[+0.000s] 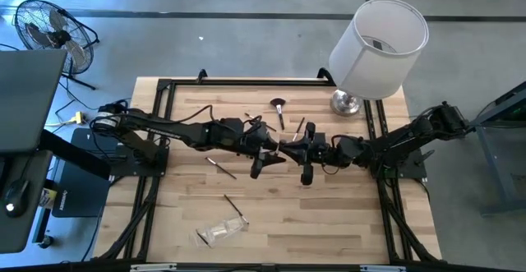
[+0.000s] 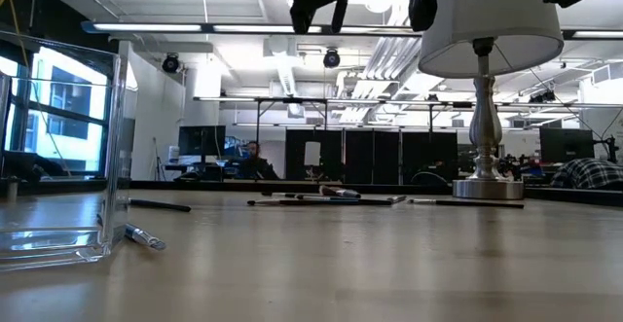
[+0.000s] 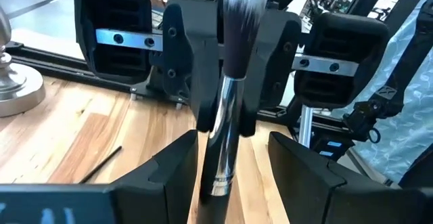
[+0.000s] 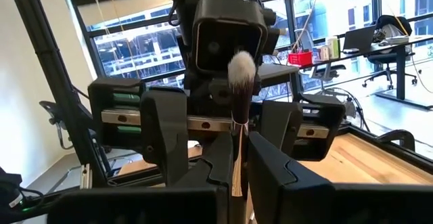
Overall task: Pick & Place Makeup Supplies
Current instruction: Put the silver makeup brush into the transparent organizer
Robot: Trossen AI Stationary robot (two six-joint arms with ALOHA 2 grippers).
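Wooden planks make the table [image 1: 329, 214], and we go over it from the near edge to the far one. Nearest, a little left of the middle, lies a small clear holder [image 1: 220, 233]. Just beyond it we see 1 thin brush [image 1: 235, 205], and farther on, to the left, another thin brush [image 1: 220, 167].

Over the middle of the table the 2 arms meet, raised well above the wood. The right gripper [image 4: 237, 176] is clenched on a silver-handled brush [image 4: 239, 102]; its handle stands between the 2 fingers and its pale fluffy head points up. The left gripper [image 3: 230, 166] faces it with the jaws part open, 1 finger on each side of the handle of this brush. In the left wrist view a gap shows on both sides of the handle, so we see no contact there.

Behind the grippers, toward the far edge, a few more thin brushes [image 1: 300, 126] lie on the wood, and also a fluffy-headed brush [image 1: 279, 106]. At the far right corner stands a lamp [image 1: 376, 46] with a white shade and a metal foot. Beyond the table, on the left, a fan [image 1: 51, 27] stands on the floor.
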